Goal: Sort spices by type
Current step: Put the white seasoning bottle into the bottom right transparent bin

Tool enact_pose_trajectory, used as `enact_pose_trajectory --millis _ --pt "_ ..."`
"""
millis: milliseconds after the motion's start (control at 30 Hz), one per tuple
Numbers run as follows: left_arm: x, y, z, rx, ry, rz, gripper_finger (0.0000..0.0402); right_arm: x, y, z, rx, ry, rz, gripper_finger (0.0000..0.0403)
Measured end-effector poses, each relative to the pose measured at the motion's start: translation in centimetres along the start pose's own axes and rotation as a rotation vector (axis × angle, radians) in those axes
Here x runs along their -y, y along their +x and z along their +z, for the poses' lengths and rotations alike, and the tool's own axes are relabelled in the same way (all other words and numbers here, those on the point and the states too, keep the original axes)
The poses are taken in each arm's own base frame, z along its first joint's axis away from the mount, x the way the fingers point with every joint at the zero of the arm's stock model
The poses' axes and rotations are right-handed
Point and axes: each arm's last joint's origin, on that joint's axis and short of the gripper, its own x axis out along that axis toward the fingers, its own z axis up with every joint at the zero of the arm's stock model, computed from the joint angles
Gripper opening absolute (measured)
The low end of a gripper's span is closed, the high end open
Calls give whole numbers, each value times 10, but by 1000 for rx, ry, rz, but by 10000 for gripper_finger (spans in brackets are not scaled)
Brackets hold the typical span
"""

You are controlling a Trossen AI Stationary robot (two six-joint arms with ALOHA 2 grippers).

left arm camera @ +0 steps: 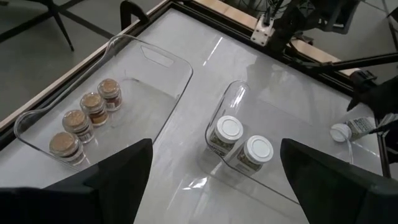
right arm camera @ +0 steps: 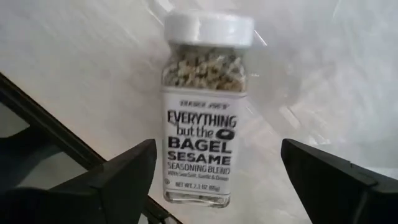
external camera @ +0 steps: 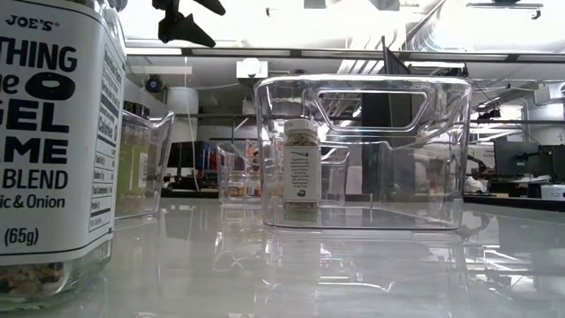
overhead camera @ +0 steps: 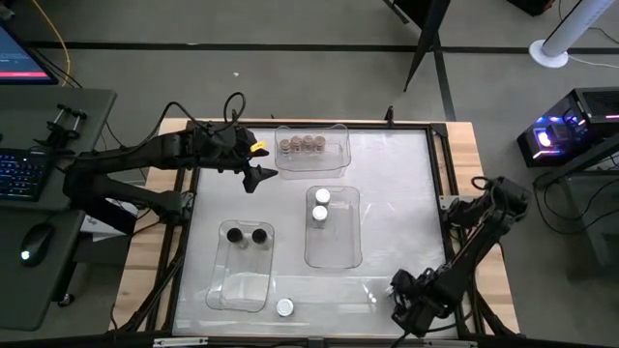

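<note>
Four tan-lidded jars (overhead camera: 301, 145) (left arm camera: 87, 121) stand in a row in the far clear bin (overhead camera: 338, 159). Two white-lidded jars (overhead camera: 320, 204) (left arm camera: 239, 143) stand in the middle bin (overhead camera: 343, 251), and two black-lidded jars (overhead camera: 247, 235) in the left bin (overhead camera: 237, 290). One more white-lidded jar (overhead camera: 284, 307) (right arm camera: 205, 112) (external camera: 53, 141) stands upright on the table by the near edge. My left gripper (overhead camera: 259, 176) (left arm camera: 216, 149) hangs open above the table just left of the far bin. My right gripper (overhead camera: 397, 302) (right arm camera: 217, 149) is open, low at the near right, pointing at another white-lidded jar lying on its side, its fingers wide on either side and apart from it.
The white table top has a dark frame (overhead camera: 440, 193) and wooden borders. A desk with keyboard and mouse (overhead camera: 39, 242) stands off the left side. Bare table lies between the middle bin and the right arm (overhead camera: 406, 222).
</note>
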Motion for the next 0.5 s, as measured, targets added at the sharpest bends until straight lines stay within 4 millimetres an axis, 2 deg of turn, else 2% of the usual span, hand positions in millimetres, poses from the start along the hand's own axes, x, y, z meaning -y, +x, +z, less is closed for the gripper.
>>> enact_pose_trajectory --millis 200,400,500 --pt "0 0 0 0 0 0 341 -9 11 -1 -12 -54 39 342" --pt "0 0 0 0 -2 -1 341 -12 35 0 -57 -46 -28 342" --pt "0 0 0 0 -17 -1 341 -16 40 2 -64 -40 -15 337"
